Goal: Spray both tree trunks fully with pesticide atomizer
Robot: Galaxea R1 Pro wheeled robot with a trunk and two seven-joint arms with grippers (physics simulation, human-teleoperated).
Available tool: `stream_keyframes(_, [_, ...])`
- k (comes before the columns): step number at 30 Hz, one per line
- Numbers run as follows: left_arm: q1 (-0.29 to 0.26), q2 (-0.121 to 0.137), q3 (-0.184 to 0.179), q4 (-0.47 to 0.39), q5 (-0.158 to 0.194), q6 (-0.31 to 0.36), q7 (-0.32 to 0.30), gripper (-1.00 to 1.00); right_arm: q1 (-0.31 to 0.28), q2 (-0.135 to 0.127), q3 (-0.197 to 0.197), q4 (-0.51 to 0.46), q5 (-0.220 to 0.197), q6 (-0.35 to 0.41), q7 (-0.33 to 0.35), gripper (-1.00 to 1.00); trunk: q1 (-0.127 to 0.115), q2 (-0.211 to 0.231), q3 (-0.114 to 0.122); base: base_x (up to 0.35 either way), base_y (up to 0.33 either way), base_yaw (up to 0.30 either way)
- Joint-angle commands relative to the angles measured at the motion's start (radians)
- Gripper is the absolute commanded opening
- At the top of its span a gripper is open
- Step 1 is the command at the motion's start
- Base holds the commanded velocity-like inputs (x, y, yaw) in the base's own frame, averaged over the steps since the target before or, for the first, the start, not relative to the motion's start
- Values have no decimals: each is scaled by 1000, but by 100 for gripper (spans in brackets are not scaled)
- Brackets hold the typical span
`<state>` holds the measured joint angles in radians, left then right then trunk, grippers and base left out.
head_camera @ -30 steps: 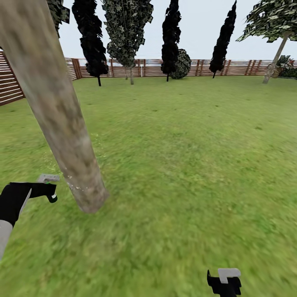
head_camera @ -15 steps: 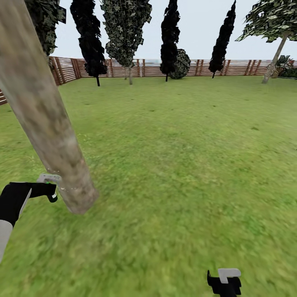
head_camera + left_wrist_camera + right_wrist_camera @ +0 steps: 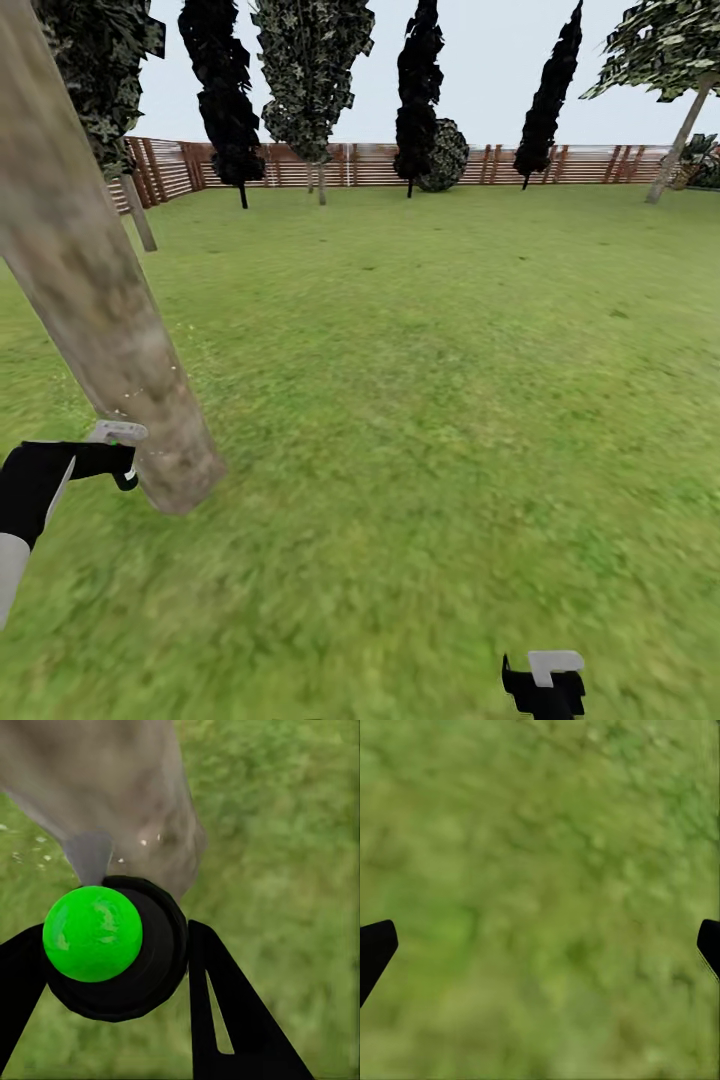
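A thick pale grey-beige tree trunk (image 3: 100, 300) leans across the left of the head view, rooted in the grass. My left gripper (image 3: 120, 468) sits right beside its base, shut on the pesticide atomizer (image 3: 118, 433). In the left wrist view the atomizer (image 3: 120, 975) is a dark round bottle with a bright green spot on top. Its grey nozzle (image 3: 88, 859) points at the trunk (image 3: 112, 787) from very close, and small white specks dot the bark there. My right gripper (image 3: 545, 685) hangs low over the grass, open (image 3: 540, 945) and holding nothing.
Green lawn (image 3: 450, 400) stretches to a brown slatted fence (image 3: 350, 165). Black-leaved trees (image 3: 415, 90) and a dark green one (image 3: 310, 80) line it. A leaning pale-trunked tree (image 3: 680, 120) stands far right, and a thin pale trunk (image 3: 137, 212) behind the near one.
The whole view has shifted, so the near trunk sits further left and a thin trunk behind it has come into sight. Both arms hold the same places in the picture.
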<state>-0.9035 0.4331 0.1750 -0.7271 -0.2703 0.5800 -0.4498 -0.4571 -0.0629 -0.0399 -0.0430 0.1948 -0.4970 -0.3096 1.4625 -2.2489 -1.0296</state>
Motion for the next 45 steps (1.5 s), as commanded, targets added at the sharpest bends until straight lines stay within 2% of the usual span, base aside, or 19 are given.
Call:
stream_keyframes(1, [0, 0, -1, 2, 0, 0, 0, -100, 0, 0, 0, 0, 0, 0, 0, 100, 0, 0, 0, 0, -272, 272])
stream_keyframes(8, [0, -3, -5, 13, 4, -3, 3, -100, 0, 1, 0, 0, 0, 0, 1, 100, 0, 0, 0, 59, -273, 276])
stream_keyframes(11, [0, -20, -3, 15, 7, -3, 4, -100, 0, 1, 0, 0, 0, 0, 1, 100, 0, 0, 0, 131, -267, 117])
stream_keyframes(13, [1, -41, -3, 16, 2, -5, 5, -100, 0, 1, 0, 0, 0, 0, 1, 100, 0, 0, 0, 232, -196, 11])
stream_keyframes(16, [6, -42, 3, 18, 0, -5, 10, -100, 0, 1, 0, 0, 0, 0, 1, 100, 0, 0, 0, 274, -156, 1])
stream_keyframes(17, [23, -39, 7, 17, 1, -5, 11, -100, 0, 1, 0, 0, 0, 0, 1, 100, 0, 0, 0, 283, -139, 0])
stream_keyframes(18, [40, -36, 20, 17, 1, -6, 11, -100, 0, 1, 0, 0, 0, 0, 1, 100, 0, 0, 0, 290, -130, 0])
stream_keyframes(20, [88, -29, 144, 17, 0, -15, 25, -100, 0, 2, 0, 0, 0, 0, 1, 100, 0, 0, 0, 314, -60, 0])
stream_keyframes(21, [102, -29, 176, 17, -1, -17, 46, -100, 0, 2, 0, 0, 0, 0, 1, 100, 0, 0, 0, 328, -18, 0])
stream_keyframes(22, [115, -31, 191, 17, -2, -18, 70, -100, 0, 2, 0, 0, 0, 0, 1, 100, 0, 0, 0, 331, -9, 8])
stream_keyframes(24, [129, -41, 203, 17, -3, -19, 108, -100, 0, 2, 0, 0, 0, 0, 1, 100, 0, 0, 0, 258, -3, 160])
stream_keyframes(30, [132, -93, 204, 12, -3, -20, 120, -100, 0, 1, 0, 0, 0, 0, 1, 100, 0, 0, 0, 29, -3, 172])
stream_keyframes(35, [132, -90, 210, 2, -4, -19, 120, -100, 0, -1, 0, 0, 0, 0, 1, 100, 0, 0, 0, 171, -164, 4])
stream_keyframes(37, [155, -88, 212, 10, -2, -19, 121, -100, 0, 0, 0, 0, 0, 0, 1, 100, 0, 0, 0, -32, -259, 0])
stream_keyframes(40, [195, -90, 251, 6, 2, -26, 120, -100, 0, 5, 0, 0, 0, 0, 3, 100, 0, 0, 0, -207, -221, 29])
stream_keyframes(45, [198, -96, 260, 5, 8, -29, 120, -100, 0, 5, 0, 0, 0, 0, 1, 100, 0, 0, 0, -201, -121, 251])
